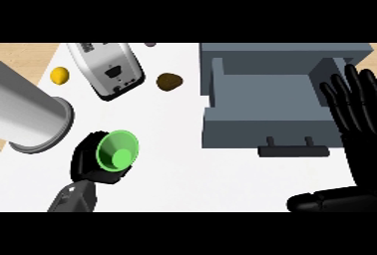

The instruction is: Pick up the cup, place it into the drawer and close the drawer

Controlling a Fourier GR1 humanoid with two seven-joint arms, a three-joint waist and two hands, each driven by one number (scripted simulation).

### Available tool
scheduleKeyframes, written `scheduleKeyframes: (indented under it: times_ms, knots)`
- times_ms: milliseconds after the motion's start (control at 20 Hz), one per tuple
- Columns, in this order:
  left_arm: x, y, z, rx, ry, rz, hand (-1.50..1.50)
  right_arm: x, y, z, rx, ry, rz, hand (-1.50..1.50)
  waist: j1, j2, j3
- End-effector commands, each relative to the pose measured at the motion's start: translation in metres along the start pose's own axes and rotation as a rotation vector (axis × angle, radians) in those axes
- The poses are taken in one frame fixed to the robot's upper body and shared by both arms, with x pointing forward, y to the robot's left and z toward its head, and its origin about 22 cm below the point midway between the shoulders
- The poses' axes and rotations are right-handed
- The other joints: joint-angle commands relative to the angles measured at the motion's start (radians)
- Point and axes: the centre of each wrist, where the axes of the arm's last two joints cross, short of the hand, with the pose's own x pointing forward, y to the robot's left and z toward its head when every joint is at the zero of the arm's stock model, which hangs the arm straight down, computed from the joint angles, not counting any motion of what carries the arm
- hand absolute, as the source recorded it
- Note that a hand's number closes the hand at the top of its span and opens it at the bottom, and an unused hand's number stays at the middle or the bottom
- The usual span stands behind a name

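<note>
A green cup lies against my left hand at the lower left of the white counter; the black fingers curl around its left and lower sides, and I look into its mouth. The grey drawer stands open at the centre right, its tray showing nothing inside and its dark handle facing me. At the right edge my right hand is open, fingers straight and pointing up, overlapping the drawer's right side, thumb low at the bottom right.
A large metal cylinder lies at the left. A silver toaster-like appliance stands at the back left, with a yellow lemon to its left and a brown round item to its right, near the drawer's left wall.
</note>
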Motion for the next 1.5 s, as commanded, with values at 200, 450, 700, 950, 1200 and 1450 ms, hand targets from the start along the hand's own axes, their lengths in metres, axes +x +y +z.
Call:
scheduleKeyframes:
  times_ms: [200, 450, 700, 950, 1200, 1450]
  knots:
    - [0.016, -0.021, -0.012, -0.016, -0.195, 0.092, 1.50, 0.005, -0.003, 0.000, -0.010, 0.027, 0.003, -1.50, 0.014, -0.006, 0.002]
    - [0.050, -0.061, -0.052, -0.135, -0.170, 0.065, 1.50, 0.004, -0.007, 0.010, -0.006, 0.017, 0.003, -1.50, 0.009, -0.006, 0.002]
    - [0.100, -0.075, -0.077, -0.221, -0.178, 0.092, 1.50, -0.006, 0.001, 0.001, -0.025, 0.012, 0.004, -1.50, 0.013, -0.005, 0.001]
    - [0.137, -0.131, -0.099, -0.213, -0.200, 0.140, 1.50, -0.020, -0.003, 0.001, -0.016, 0.023, -0.004, -1.50, 0.008, -0.003, 0.002]
    - [0.165, -0.173, -0.124, -0.235, -0.220, 0.095, 1.50, -0.004, -0.010, 0.011, -0.008, 0.022, 0.013, -1.50, -0.004, -0.003, 0.001]
    - [0.176, -0.190, -0.140, -0.251, -0.211, 0.056, 1.50, -0.003, -0.014, -0.008, -0.026, 0.010, 0.029, -1.50, 0.001, -0.001, 0.001]
